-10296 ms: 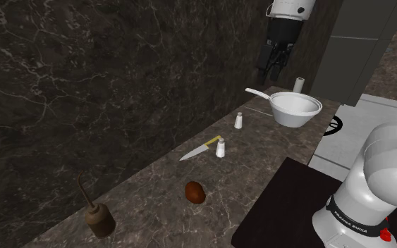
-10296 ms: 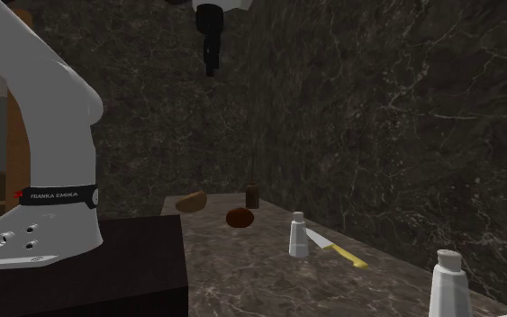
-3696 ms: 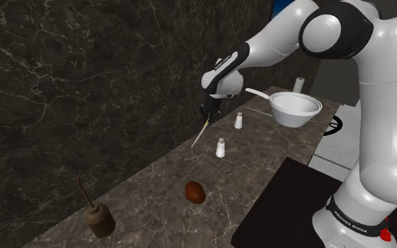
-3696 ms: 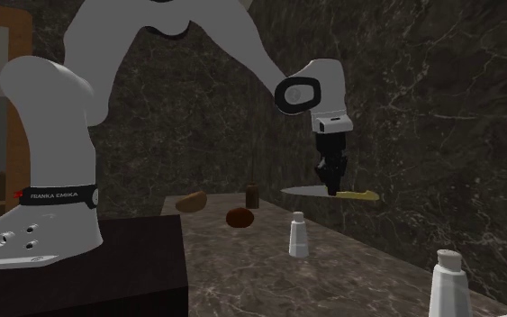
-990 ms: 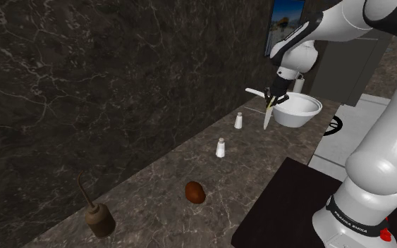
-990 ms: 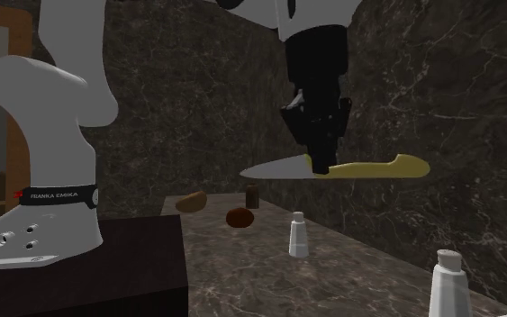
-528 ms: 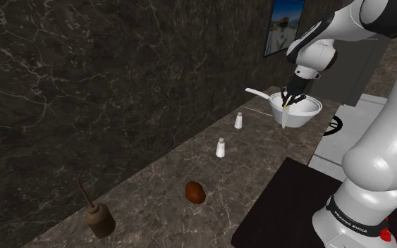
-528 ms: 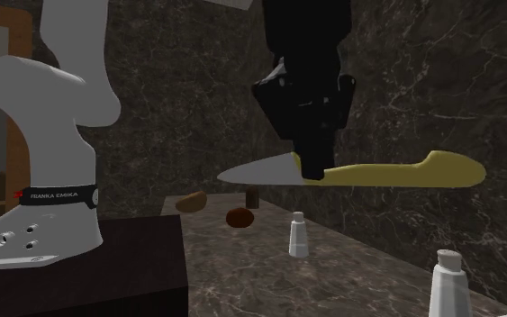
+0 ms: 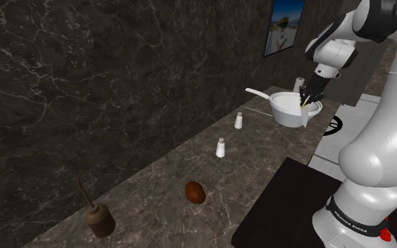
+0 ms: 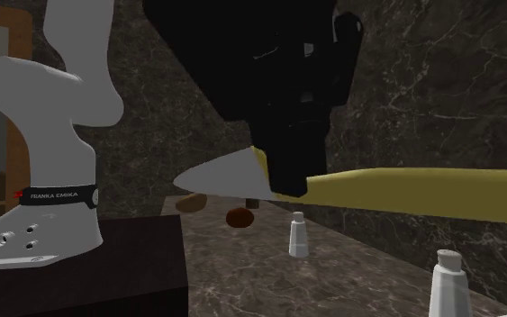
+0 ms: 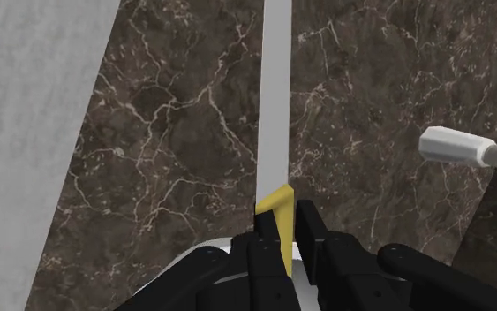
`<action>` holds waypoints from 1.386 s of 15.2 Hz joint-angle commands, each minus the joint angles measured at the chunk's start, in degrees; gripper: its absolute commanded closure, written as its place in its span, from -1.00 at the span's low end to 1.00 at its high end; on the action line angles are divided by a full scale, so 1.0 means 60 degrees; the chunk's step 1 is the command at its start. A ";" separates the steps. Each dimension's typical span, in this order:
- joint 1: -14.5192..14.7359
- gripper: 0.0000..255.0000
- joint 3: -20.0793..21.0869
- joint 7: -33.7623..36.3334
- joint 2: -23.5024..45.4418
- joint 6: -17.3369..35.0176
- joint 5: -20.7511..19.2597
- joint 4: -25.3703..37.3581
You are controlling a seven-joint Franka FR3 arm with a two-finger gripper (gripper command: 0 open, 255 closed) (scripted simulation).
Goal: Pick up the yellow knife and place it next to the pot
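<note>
The gripper (image 11: 282, 221) is closed to a narrow gap on one knife (image 11: 275, 106), its black fingers (image 11: 312, 231) clamping the yellow handle just where the grey blade begins. In the shoulder view the gripper (image 9: 308, 101) holds the knife (image 9: 306, 116) in the air, blade pointing toward the camera, in front of the rim of the single white pot (image 9: 292, 109) on that view's right side. I cannot tell whether it hangs over the pot or beside it. Three white shakers stand on the dark marble surface (image 9: 161, 176): one (image 9: 221, 147), a second (image 9: 238, 120), and a third (image 9: 299, 84) half hidden behind the pot. One brown round thing (image 9: 195, 192) and one brown bottle (image 9: 99, 218) sit nearer. In the second exterior view the gripper (image 10: 287, 185) looms close, and the knife's handle (image 10: 422, 194) is cut off at the edge.
</note>
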 commanded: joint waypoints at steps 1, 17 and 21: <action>-0.0374 1.00 -0.0133 -0.0458 0.0366 -0.0359 0.0113 0.0533; -0.2416 1.00 -0.0261 -0.2449 0.2788 -0.1404 0.0994 0.3144; -0.2470 1.00 -0.0159 -0.2615 0.3056 -0.1064 0.1177 0.3021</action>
